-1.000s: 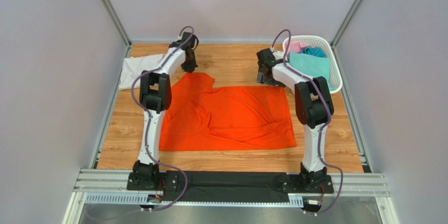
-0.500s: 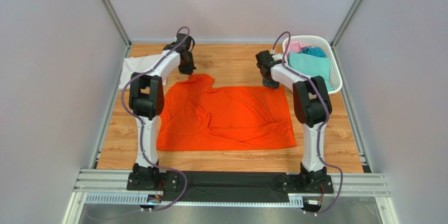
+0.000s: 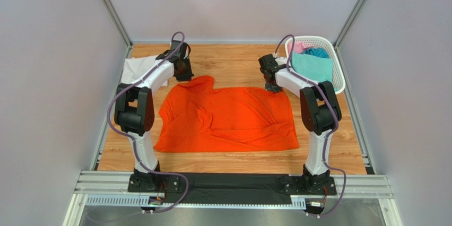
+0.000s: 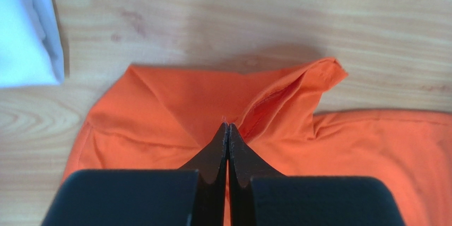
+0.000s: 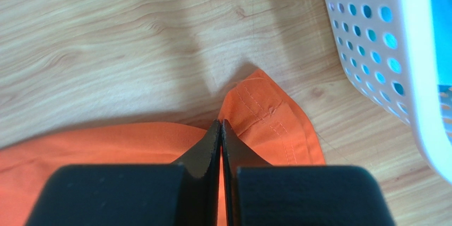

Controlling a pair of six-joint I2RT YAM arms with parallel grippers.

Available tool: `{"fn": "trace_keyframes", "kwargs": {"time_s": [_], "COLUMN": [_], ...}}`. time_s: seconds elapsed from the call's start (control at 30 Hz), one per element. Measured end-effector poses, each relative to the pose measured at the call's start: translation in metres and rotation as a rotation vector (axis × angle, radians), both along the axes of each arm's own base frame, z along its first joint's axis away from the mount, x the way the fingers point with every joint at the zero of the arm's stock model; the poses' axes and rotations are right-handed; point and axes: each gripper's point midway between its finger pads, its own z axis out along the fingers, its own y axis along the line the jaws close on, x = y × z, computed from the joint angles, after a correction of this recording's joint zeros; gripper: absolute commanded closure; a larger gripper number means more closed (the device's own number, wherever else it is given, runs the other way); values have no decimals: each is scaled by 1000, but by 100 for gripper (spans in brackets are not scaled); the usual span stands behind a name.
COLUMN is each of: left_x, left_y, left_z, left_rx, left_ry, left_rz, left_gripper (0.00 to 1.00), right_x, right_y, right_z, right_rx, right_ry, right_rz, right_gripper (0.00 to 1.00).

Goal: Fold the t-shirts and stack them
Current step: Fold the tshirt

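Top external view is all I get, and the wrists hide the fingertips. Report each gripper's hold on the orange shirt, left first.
Observer: The left gripper is shut, pinching a raised fold of the orange shirt at its far edge.
Operator: Now the right one.
Observer: The right gripper is shut on the stitched hem corner, which casts a shadow on the wood.
Operator: Give me the basket clearance.
Observer: The white basket stands apart from that corner, with bare wood between them.
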Motion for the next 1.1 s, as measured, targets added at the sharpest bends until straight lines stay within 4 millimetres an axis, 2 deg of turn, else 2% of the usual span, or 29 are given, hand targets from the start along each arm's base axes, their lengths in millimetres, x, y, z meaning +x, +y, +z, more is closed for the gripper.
{"fn": "trace_keyframes", "kwargs": {"time_s": [0.17, 0.37, 0.67, 0.87, 1.1], "left_x": [-30, -67, -136, -167, -204], "left_y": [4, 9, 18, 25, 32], "left_z": [3, 21, 41, 57, 55], "left_rx": [-23, -71, -146, -185, -217], "left_ry": [11, -37, -112, -189, -202], "left_rz": [18, 51, 108, 122, 153], "left_gripper": [100, 100, 100, 100, 100], "right_x": [-8, -22, -46, -63, -81], "right_y": [6, 8, 1, -6, -10], "right_z": [27, 51, 56, 65, 76], "right_rx": [15, 30, 21, 22, 28], "right_ry": [-60, -115, -112, -126, -149], "right_rz": [31, 59, 82, 93, 122], "right_gripper": [100, 100, 100, 100, 100]}}
